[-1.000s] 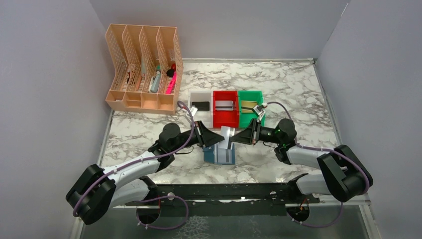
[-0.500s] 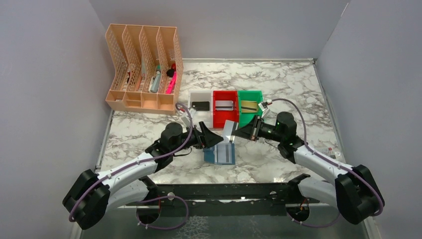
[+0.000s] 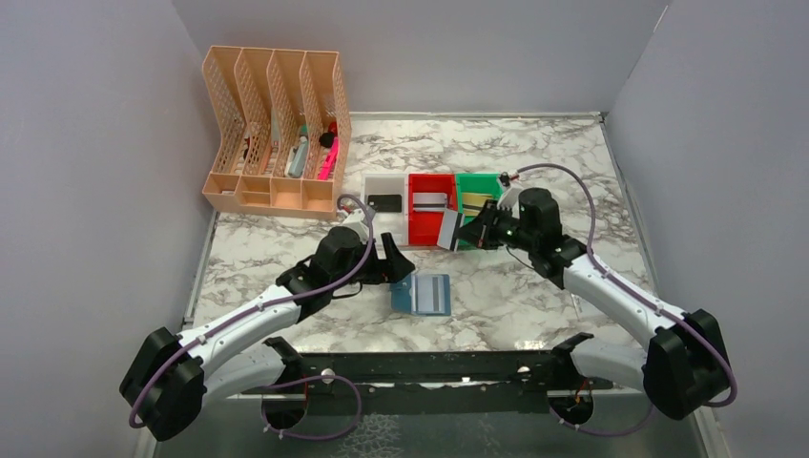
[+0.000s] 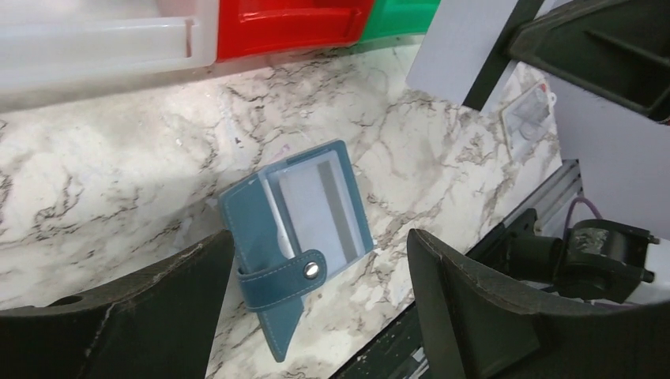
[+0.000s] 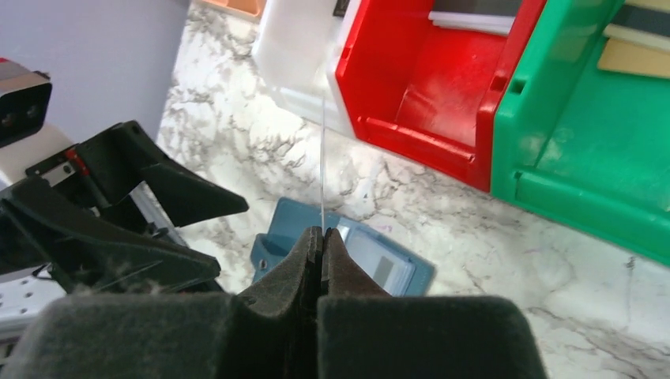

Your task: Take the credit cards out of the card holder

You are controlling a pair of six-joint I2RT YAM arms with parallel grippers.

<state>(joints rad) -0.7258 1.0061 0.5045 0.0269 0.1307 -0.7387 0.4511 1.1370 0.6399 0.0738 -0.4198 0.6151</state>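
Low in the centre of the top view the wallet (image 3: 423, 293) lies open and flat on the marbled bench (image 3: 553, 157). In the left wrist view its snap strap trails toward the bottom edge. A striped card (image 4: 320, 209) sits inside it under a clear pocket. Just up and left of the wallet the left claw (image 3: 403, 260) has its jaws wide apart with nothing between them. From its own camera the wallet shows in the gap between the two dark fingers (image 4: 474, 316), ungripped. Further up, right of centre, the right claw (image 3: 465, 231) is pinched together on a grey card (image 3: 447, 229) with a dark stripe. It holds the card off the bench, over the front corner where the red bin (image 3: 427, 236) meets the green bin (image 3: 482, 177). In the right wrist view that card rises edge-on as a thin line from the closed fingertips, with the wallet below it. Behind, three bins stand side by side: a white bin (image 3: 382, 184) on the left with a black card (image 3: 383, 202), the red one with a silver card (image 3: 430, 201), the green one with a gold card (image 3: 475, 201). In the upper left corner stands a peach rack (image 3: 272, 114) with small things in its slots
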